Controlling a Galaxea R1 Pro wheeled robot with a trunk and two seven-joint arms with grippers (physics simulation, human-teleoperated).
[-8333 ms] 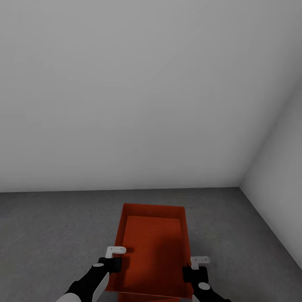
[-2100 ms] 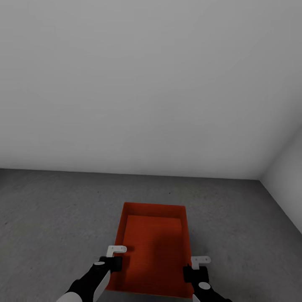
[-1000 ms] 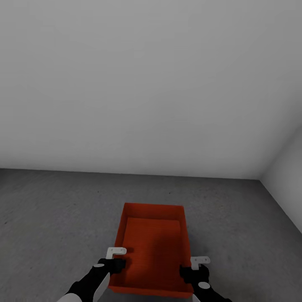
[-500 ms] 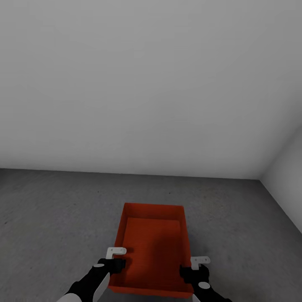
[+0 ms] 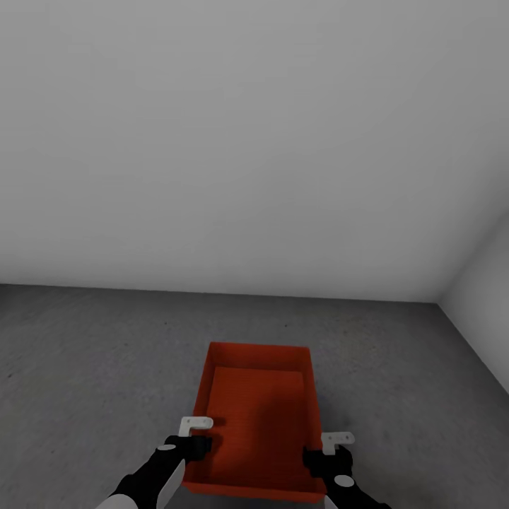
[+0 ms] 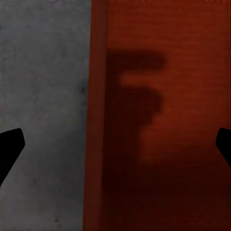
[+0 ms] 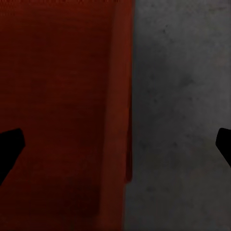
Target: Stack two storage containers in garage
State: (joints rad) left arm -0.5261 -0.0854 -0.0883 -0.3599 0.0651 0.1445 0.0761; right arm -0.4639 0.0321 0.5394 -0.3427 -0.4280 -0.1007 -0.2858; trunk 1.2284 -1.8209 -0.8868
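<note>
Straddling the long side walls of one storage container (image 5: 258, 417), I have the left hand (image 5: 192, 444) at its left rim and the right hand (image 5: 326, 456) at its right rim, both near the end closest to me. Each wrist view shows the fingers spread wide, one dark fingertip (image 6: 9, 147) over the concrete and the other over the ribbed interior, with the thin wall running between them and not visibly pinched; the right wrist view gives the mirror arrangement, fingertip (image 7: 9, 144) over the red inside. I judge both hands to be open astride the walls, not clamped.

The container sits directly ahead of the hands, its long axis running away from me toward the white wall (image 5: 247, 141), and appears to rest on the other container. Both arms are equally near. A second wall (image 5: 488, 325) closes the corner at right, well apart. Nothing stands in the way.
</note>
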